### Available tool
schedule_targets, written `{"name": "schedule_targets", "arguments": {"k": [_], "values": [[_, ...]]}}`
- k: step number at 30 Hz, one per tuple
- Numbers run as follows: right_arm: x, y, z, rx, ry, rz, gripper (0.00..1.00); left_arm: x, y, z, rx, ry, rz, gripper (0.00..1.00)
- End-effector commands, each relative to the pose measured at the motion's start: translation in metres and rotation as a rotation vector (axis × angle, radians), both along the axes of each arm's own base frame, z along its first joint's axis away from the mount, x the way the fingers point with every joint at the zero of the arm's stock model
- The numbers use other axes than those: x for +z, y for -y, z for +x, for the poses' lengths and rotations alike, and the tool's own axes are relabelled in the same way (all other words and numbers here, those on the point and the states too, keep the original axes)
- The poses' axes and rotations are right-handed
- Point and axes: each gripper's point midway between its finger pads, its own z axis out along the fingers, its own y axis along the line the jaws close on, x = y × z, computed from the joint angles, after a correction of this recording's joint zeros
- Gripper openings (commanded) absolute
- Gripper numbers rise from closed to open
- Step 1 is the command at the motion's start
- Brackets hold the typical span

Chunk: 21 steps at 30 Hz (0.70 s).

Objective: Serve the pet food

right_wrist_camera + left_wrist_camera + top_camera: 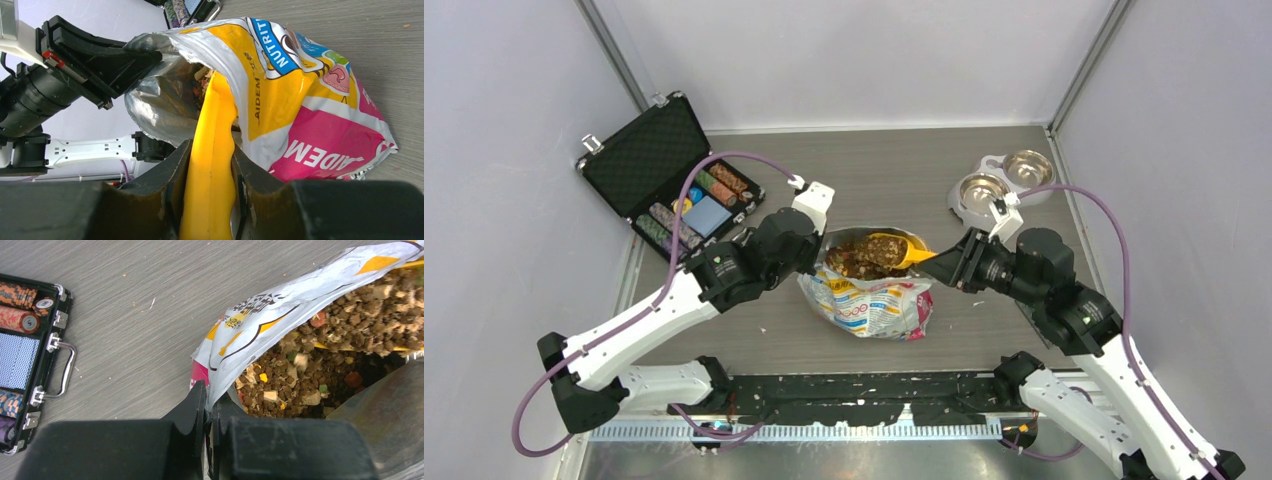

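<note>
My left gripper (208, 407) is clamped on the rim of the pink-and-yellow printed foil bag (260, 315). My right gripper (210, 160) grips a yellow plastic scoop (214, 115) heaped with brown dry kibble (380, 320).

The top external view looks down from above and behind both arm bases, far enough off to hold the whole desk (894, 170), from the open poker-chip case (674, 185) at far left to the twin steel bowls (1004, 180) at far right, with the foil bag (874, 300) in the middle; the left wrist view sits close behind the left pincer (210, 400), facing down into the bag's mouth and the kibble (300, 385), with the case at its left edge; the right wrist view, rolled sideways, sits close behind the right pincer (210, 155), looking along the yellow scoop (215, 110) toward the left pincer; all three views share the bag's mouth.
</note>
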Motion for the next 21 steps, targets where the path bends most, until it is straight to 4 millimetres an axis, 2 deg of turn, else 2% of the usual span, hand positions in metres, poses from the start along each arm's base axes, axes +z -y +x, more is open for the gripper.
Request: {"name": "schedule_targets", "arguments": {"k": [1,7,8,9,18,21], "values": [[0.022,0.022,0.002,-0.08,0.091,-0.051,0.05,0.057,0.007,0.024,0.075,0.164,-0.157,0.0],[0.018,0.027,-0.005,-0.074,0.086,-0.08,0.05,0.048,0.014,0.022,0.049,0.133,-0.156,0.0],[0.028,0.026,-0.006,-0.077,0.109,-0.035,0.05,0.047,0.017,0.02,0.031,0.124,-0.163,0.0],[0.025,0.024,-0.006,-0.074,0.106,-0.023,0.05,0.046,0.02,0.018,0.016,0.118,-0.171,0.0],[0.051,0.009,-0.015,-0.006,0.148,0.113,0.05,0.051,0.023,0.012,-0.012,0.113,-0.213,0.0],[0.048,0.005,-0.018,0.023,0.128,0.116,0.05,0.054,0.024,0.012,-0.014,0.116,-0.223,0.0]]}}
